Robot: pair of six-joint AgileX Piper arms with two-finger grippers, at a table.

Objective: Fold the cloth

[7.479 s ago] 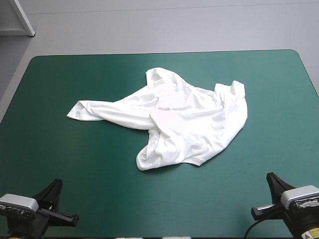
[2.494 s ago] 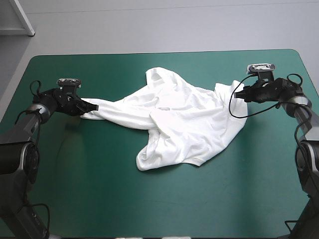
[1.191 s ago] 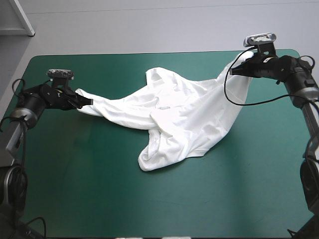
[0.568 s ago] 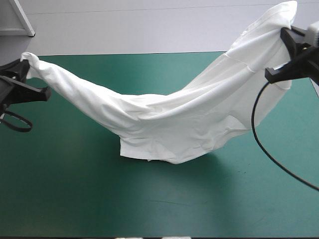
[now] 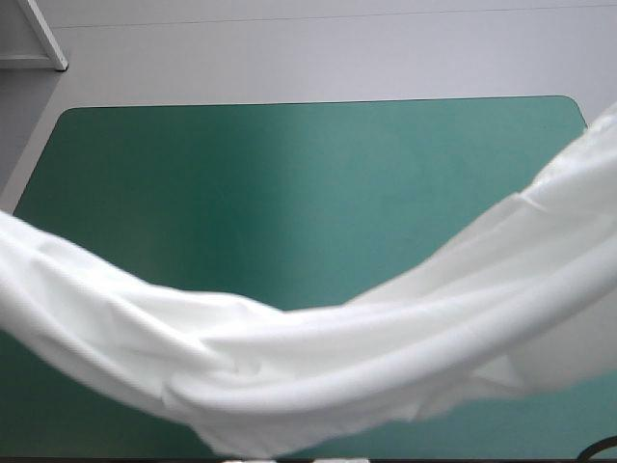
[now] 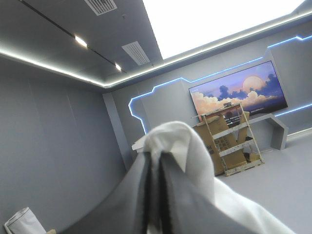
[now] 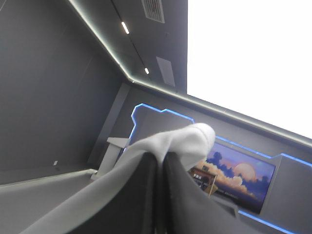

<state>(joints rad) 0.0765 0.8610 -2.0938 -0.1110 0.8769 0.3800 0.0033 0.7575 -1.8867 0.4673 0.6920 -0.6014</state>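
T-shirt lifted, sagging | left gripper pinching it | right gripper pinching it

From above, I see the T-shirt strung as one sagging band across the near part of the tabletop, from its left side to its right. The band dips lowest at the near middle and rises higher toward the right. Each end sits pinched between fingers and bunches over the tips, one end in the left tool, the other in the right tool.
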